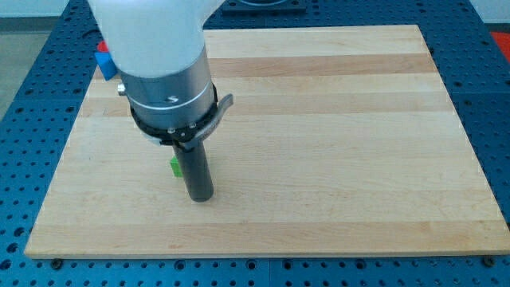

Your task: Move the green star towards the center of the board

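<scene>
Camera view, nearest first: my tip [200, 196] rests on the wooden board [335, 175] left of centre, holding nothing, for the arm carries a bare rod and no jaws. Just behind it, at the rod's left side, a sliver of the green star [174, 166] shows; its shape is mostly hidden. An off-centre push could spin the star aside. Farther back, red [102, 46] and blue blocks [106, 65] sit at the view's top left.
</scene>
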Robot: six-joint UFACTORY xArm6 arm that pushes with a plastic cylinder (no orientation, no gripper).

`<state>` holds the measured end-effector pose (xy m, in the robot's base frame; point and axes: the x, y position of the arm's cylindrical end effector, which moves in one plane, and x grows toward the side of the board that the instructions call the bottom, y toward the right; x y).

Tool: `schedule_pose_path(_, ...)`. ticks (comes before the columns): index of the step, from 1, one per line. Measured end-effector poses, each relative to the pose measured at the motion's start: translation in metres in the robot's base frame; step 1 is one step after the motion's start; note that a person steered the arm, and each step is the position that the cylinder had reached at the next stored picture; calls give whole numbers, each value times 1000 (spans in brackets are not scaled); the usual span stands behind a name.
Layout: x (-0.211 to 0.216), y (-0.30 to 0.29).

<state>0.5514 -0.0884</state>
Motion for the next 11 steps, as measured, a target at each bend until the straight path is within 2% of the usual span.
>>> schedule_pose_path(1, 34, -20)
schedule_pose_path(2, 42, -61)
schedule_pose_path(4, -31, -49)
schedule_pose_path(5, -53, -40)
schedule_pose_path(6, -30, -54)
schedule_pose_path(7, -5, -44)
schedule_pose_path(9, -118, -19)
schedule_pose_path(10, -148, -15)
schedule_pose_path(11, -140, -16)
